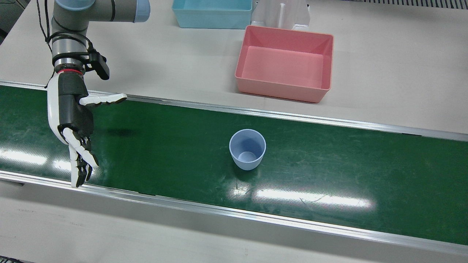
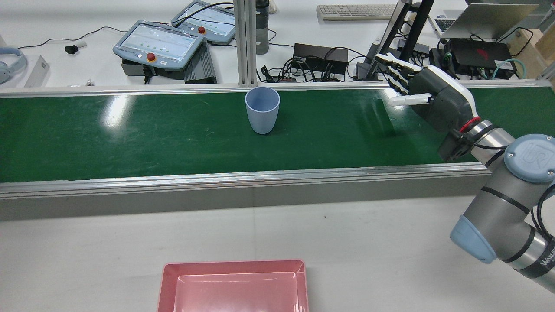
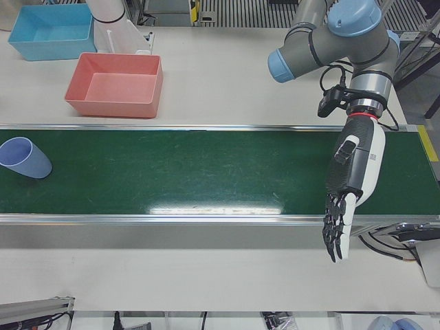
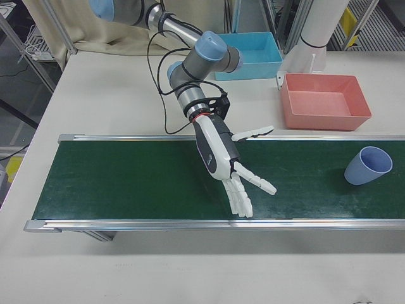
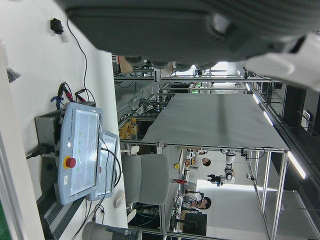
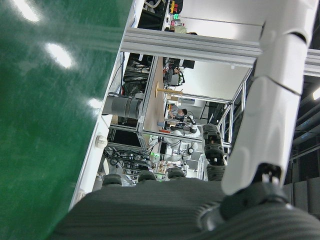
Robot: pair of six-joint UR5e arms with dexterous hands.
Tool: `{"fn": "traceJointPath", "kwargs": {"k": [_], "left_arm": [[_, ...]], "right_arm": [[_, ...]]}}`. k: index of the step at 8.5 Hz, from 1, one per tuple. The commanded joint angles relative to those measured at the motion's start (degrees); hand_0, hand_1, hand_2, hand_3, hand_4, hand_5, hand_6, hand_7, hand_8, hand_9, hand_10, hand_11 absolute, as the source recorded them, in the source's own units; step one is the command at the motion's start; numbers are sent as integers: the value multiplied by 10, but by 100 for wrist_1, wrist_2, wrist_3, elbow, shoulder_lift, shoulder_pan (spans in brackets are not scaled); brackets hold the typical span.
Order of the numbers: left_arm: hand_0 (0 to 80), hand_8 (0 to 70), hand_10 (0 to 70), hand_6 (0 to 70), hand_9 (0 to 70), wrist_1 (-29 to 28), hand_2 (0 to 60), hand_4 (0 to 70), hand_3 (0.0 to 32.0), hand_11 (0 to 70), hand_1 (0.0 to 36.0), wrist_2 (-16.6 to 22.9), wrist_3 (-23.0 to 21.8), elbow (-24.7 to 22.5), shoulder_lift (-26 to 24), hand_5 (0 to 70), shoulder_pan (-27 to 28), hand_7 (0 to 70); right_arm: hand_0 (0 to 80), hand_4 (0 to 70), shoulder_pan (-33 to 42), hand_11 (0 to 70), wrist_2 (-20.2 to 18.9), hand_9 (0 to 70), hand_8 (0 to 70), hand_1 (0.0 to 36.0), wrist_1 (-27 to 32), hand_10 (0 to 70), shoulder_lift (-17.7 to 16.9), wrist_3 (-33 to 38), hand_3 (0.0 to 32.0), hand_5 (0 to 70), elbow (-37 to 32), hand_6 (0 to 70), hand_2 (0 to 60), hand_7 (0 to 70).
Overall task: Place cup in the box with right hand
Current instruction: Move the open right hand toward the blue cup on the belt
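A light blue cup stands upright and empty on the green conveyor belt. It also shows in the rear view and the right-front view. The pink box sits empty on the table beyond the belt, behind the cup. My right hand is open with its fingers spread, over the belt far to the view's left of the cup; it holds nothing. My left hand is open and reaches out nearly level over the belt's operator-side edge, far from the cup.
A blue box stands on the table next to a white pedestal, behind the pink box. Metal rails run along both belt edges. Teach pendants and cables lie on the bench beyond the belt.
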Motion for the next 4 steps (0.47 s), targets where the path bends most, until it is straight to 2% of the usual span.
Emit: {"fn": "traceJointPath", "kwargs": {"k": [1,2,3,4], "left_arm": [[0,0,0,0,0,0,0,0,0,0,0,0,0,0,0,0,1,0],[0,0,0,0,0,0,0,0,0,0,0,0,0,0,0,0,1,0],[0,0,0,0,0,0,0,0,0,0,0,0,0,-9,0,0,1,0],[0,0,0,0,0,0,0,0,0,0,0,0,0,0,0,0,1,0]], "right_arm": [[551,4,-6,0,-1,0,0,214,0,0,-3,-10,0,60,-2,18,7,0],[569,10,-6,0,-1,0,0,196,0,0,-3,-10,0,62,-11,16,0,0],[550,2,-6,0,8,0,0,218,9,0,-3,-10,0,62,-11,16,13,0],[567,15,-15,0,17,0,0,187,9,0,-3,-10,0,61,-11,16,5,0]]}}
